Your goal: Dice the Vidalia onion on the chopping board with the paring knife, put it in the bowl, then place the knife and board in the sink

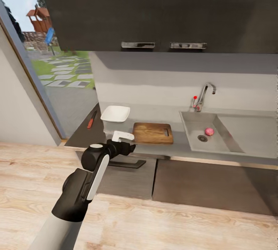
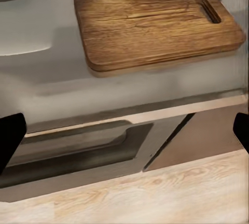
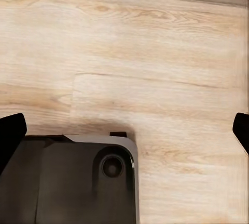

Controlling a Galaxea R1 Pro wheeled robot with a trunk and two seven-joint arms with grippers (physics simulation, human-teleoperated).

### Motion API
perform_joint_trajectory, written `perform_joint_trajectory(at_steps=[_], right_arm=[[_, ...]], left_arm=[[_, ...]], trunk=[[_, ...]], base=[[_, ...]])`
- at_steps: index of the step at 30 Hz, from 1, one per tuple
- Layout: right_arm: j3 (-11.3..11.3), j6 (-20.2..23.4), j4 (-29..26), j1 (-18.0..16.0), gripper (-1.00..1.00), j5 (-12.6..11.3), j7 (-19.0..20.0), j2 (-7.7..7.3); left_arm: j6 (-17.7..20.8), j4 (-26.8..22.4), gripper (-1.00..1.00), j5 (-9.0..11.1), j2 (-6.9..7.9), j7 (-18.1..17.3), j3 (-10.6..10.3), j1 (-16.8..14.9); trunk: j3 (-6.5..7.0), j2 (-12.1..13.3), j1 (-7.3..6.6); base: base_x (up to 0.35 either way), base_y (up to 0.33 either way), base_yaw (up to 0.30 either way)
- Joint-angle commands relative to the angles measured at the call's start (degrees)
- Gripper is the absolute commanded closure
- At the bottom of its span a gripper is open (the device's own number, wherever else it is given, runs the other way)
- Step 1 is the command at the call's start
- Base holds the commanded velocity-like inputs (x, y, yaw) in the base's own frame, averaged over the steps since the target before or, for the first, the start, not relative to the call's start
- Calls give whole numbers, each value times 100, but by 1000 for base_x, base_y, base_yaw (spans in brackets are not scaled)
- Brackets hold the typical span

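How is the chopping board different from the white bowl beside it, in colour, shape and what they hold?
The chopping board is dark brown wood with visible grain; the bowl is plain white. The chopping board lies flat and has a slot handle at one end; the bowl has raised, flared sides and no handle. Both rest on the countertop left of the sink, both have rounded corners, and both hold nothing.

1. A home kitchen: a steel sink (image 1: pixel 227 134) with a chrome tap (image 1: pixel 204 95) sits at the frame's right.
2. Dark wall cabinets (image 1: pixel 154 10) span the top.
3. A chopping board (image 1: pixel 152 133) and bowl (image 1: pixel 115 113) rest on the countertop (image 1: pixel 85 134) at centre.
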Motion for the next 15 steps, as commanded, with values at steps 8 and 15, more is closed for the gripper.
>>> perform_joint_trajectory(at_steps=[8, 15], right_arm=[[42, -12, -1, -1, -100, -47, -45, -10], [44, -12, -1, -1, -100, -39, -52, -3]], left_arm=[[25, 3, -100, 33, -3, 11, 2, -6], [25, 11, -100, 39, -2, 11, 2, -5]], trunk=[[-11, -12, 4], [-11, -12, 4]], base=[[0, -322, 0], [1, -322, 0]])
